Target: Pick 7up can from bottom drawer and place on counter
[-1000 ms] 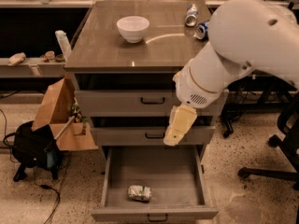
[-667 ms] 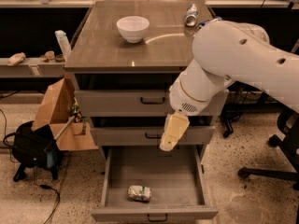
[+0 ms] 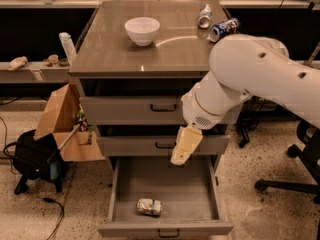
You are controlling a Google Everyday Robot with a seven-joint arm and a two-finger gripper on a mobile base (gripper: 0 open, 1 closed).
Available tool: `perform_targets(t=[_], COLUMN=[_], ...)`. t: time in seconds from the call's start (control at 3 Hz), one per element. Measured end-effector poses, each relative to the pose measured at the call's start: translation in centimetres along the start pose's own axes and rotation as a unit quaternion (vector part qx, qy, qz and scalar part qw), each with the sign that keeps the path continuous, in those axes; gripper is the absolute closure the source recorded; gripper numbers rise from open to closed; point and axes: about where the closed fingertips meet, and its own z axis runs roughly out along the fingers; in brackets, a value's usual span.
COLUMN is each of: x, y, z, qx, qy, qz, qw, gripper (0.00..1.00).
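Hanging above the open bottom drawer [image 3: 192,196], the gripper [image 3: 178,157] points downward and a little to the left at the end of the bulky white arm [image 3: 250,76]. It sits in front of the middle drawer [image 3: 135,145], toward the right side of the cabinet. Whether it is spread or closed cannot be told from this side. It carries nothing and is well apart from the pale can [image 3: 149,207].

That pale can lies on its side on the drawer floor, near the front wall and left of centre. It looks dented, so it will probably not roll freely. Because it lies flat, it offers its round body rather than its top, which is likely why the gripper comes from above rather than from the front. The drawer is pulled fully out, leaving an open path down to the can.

The gripper is to the right of the can and higher, so the reach is judged to be at an early stage. The next move calls for going down and leftward while clearing the front edge of the middle drawer.

The table [image 3: 107,51] on top of the cabinet already holds a white bowl [image 3: 142,30] near the middle and a silver can [image 3: 205,15] and a blue can [image 3: 224,29] at the back right. The front left of the table offers the most bare space for setting the pale can down. The top drawer [image 3: 130,109] is shut.
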Motion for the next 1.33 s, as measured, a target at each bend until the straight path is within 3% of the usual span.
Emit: perform_targets(t=[0.67, 1.33], x=[1.9, 3.8], y=[-1.1, -1.1], z=[5.0, 12.0], qx=[0.001, -0.043], qy=[-0.002, 0.01], qz=[0.014, 0.034], qw=[0.9999, 0.9985], gripper=[0.0, 0.0])
